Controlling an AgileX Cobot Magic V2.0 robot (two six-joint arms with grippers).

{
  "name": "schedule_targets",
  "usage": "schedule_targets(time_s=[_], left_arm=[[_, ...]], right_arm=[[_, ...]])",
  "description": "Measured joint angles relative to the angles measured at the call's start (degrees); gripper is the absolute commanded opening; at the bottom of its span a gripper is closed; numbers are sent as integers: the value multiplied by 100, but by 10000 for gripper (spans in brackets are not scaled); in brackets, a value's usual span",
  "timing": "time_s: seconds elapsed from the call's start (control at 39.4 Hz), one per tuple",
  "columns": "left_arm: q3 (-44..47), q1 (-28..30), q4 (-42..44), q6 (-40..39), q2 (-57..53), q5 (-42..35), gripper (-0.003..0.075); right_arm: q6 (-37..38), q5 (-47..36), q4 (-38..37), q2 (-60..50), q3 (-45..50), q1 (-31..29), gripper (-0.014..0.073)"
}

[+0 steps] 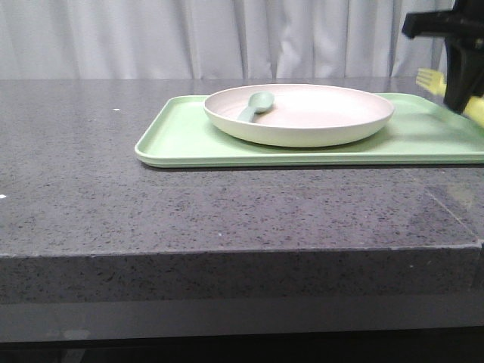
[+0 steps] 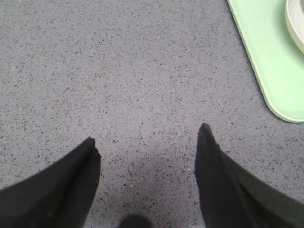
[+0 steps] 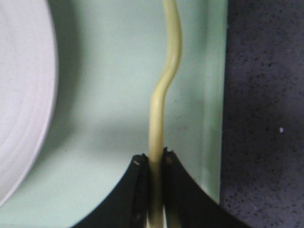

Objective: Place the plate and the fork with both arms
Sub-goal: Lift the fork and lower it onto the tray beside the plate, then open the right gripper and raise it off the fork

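Observation:
The cream plate (image 1: 318, 121) rests on the light-green tray (image 1: 189, 144) with a grey-green spoon (image 1: 255, 104) lying in it. My right gripper (image 1: 460, 91) hangs above the tray's right end, shut on the yellow fork (image 1: 431, 79), whose tines poke out to the left. In the right wrist view the fork (image 3: 166, 80) runs out from the shut right gripper (image 3: 156, 156) over the tray (image 3: 114, 95), beside the plate (image 3: 23, 95). My left gripper (image 2: 147, 135) is open over bare countertop, nothing between its fingers; tray corner (image 2: 278, 71) and plate edge (image 2: 295, 23) show at one side.
The grey speckled countertop (image 1: 91, 174) stretches left of the tray, with its front edge (image 1: 227, 253) near the camera. A pale curtain (image 1: 189, 38) hangs behind the table.

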Motion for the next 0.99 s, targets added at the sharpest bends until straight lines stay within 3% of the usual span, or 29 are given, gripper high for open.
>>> schedule_targets(time_s=[0.23,0.86,0.99], left_arm=[[0,0,0,0,0,0,430],[0,0,0,0,0,-11,430],[0,0,0,0,0,-11,430]], right_arm=[[-13,-295,238,187,57,0,-45],[-13,-378,285,278,57,0,315],[-13,-378,285,278,57,0,344]])
